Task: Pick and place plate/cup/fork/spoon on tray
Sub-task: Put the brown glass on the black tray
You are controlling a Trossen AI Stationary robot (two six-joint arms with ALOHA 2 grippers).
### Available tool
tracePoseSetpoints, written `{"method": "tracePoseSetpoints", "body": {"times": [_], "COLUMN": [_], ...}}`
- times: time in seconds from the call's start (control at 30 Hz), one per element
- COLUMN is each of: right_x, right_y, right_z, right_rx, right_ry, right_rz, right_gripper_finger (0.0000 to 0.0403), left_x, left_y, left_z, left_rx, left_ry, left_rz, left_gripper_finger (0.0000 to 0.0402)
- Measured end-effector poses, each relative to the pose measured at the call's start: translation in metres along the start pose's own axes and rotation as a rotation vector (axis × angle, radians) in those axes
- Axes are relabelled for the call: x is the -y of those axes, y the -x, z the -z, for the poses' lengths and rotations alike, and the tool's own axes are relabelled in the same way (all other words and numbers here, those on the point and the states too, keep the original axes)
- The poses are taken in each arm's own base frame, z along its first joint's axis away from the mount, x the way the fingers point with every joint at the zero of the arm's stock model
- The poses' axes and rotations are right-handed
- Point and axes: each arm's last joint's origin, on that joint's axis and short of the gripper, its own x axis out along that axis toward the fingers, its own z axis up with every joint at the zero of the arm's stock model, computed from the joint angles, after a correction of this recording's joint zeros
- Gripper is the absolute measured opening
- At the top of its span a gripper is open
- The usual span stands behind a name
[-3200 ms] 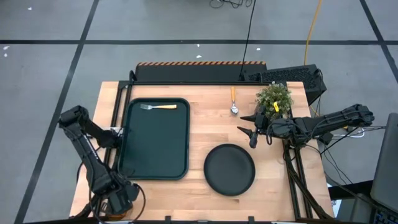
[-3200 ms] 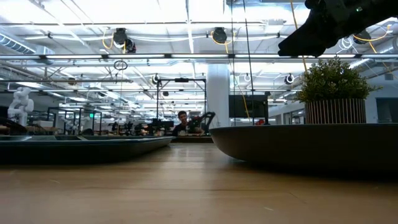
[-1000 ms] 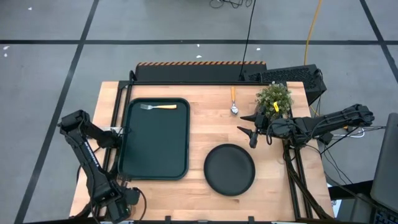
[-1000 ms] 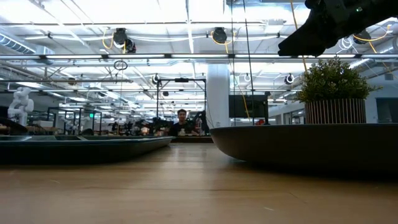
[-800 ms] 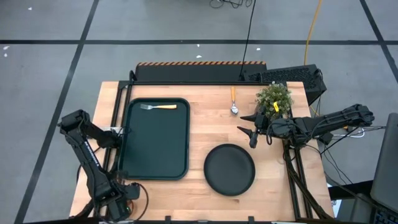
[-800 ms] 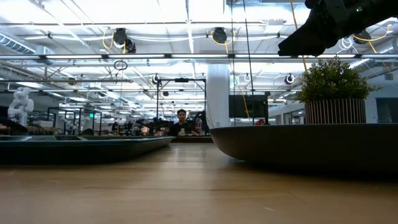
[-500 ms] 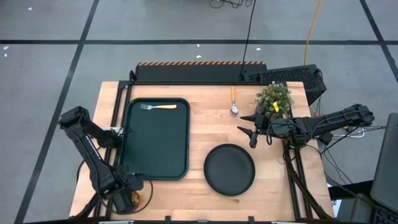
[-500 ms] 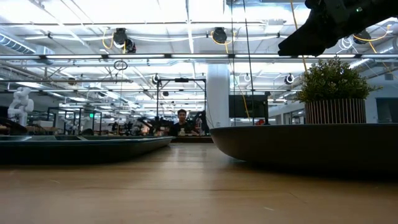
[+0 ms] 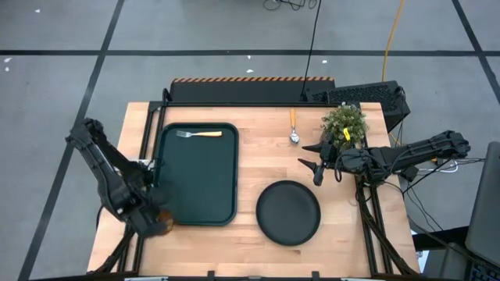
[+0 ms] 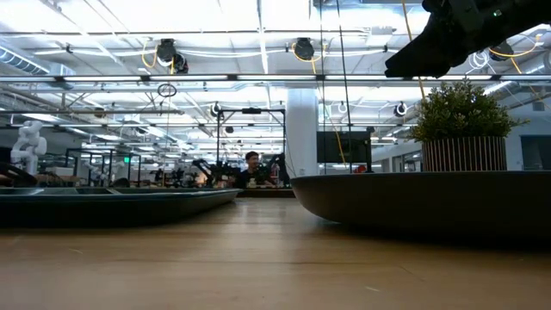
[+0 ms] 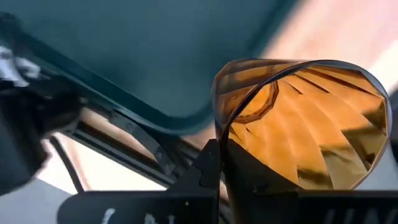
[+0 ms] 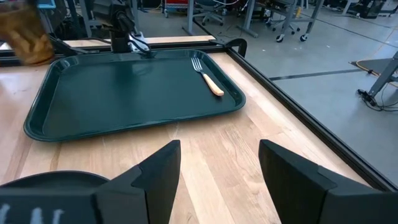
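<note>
The amber cup (image 11: 298, 124) is held in my left gripper (image 9: 158, 222), above the table beside the near-left corner of the dark green tray (image 9: 195, 176). The fork (image 9: 200, 134) lies on the tray's far end. The spoon (image 9: 294, 129) lies on the table at the far side. The round dark plate (image 9: 288, 212) rests flat on the table to the right of the tray. My right gripper (image 9: 316, 168) is open and empty, hovering between the plate and a potted plant. My left gripper is shut on the cup's faceted wall, with one dark finger (image 11: 210, 168) against the wall's outer side near the rim (image 11: 224, 143). The other finger is inside the cup's mouth. The cup is lifted clear and tipped, with its open mouth toward the wrist camera.
A potted plant (image 9: 344, 123) stands at the table's far right, next to my right arm. A black frame rail (image 11: 124, 146) runs along the table's left edge beside the tray. Bare wood lies between the tray and the plate (image 12: 205, 149). A person sits in the room beyond (image 10: 251, 172).
My left gripper, holding the cup, has moved from the table's near-left corner up and toward the far edge. It is now by the tray's near-left corner.
</note>
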Motion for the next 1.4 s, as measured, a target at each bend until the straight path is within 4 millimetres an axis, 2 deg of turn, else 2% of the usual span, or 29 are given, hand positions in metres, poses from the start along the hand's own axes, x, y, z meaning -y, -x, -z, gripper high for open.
{"method": "tracePoseSetpoints", "body": {"times": [0.2,0.33,0.53,0.77,0.97,1.2,1.4], "right_x": [0.0,0.0,0.0,0.0,0.0,0.0,0.0], "right_y": [0.0,0.0,0.0,0.0,0.0,0.0,0.0], "right_z": [0.0,0.0,0.0,0.0,0.0,0.0,0.0], "right_rx": [0.0,0.0,0.0,0.0,0.0,0.0,-0.001], "right_ry": [0.0,0.0,0.0,0.0,0.0,0.0,0.0], "right_rz": [0.0,-0.001,-0.003,-0.003,-0.003,-0.003,-0.003], "right_gripper_finger": [0.0212,0.0212,0.0212,0.0212,0.0212,0.0212,0.0212], "left_x": [-0.028,-0.038,-0.047,-0.054,-0.067,-0.078,-0.082], "left_y": [0.014,0.009,-0.01,-0.032,-0.054,-0.056,-0.055], "left_z": [-0.006,-0.008,-0.007,-0.006,-0.002,0.0,0.001], "left_rx": [0.047,0.025,-0.052,-0.073,-0.116,-0.118,-0.114], "left_ry": [0.263,0.382,0.42,0.431,0.457,0.527,0.583], "left_rz": [0.01,0.006,-0.052,-0.01,-0.021,-0.015,-0.049], "left_gripper_finger": [0.0005,0.0005,0.0005,0.0005,0.0005,0.0005,0.0023]}}
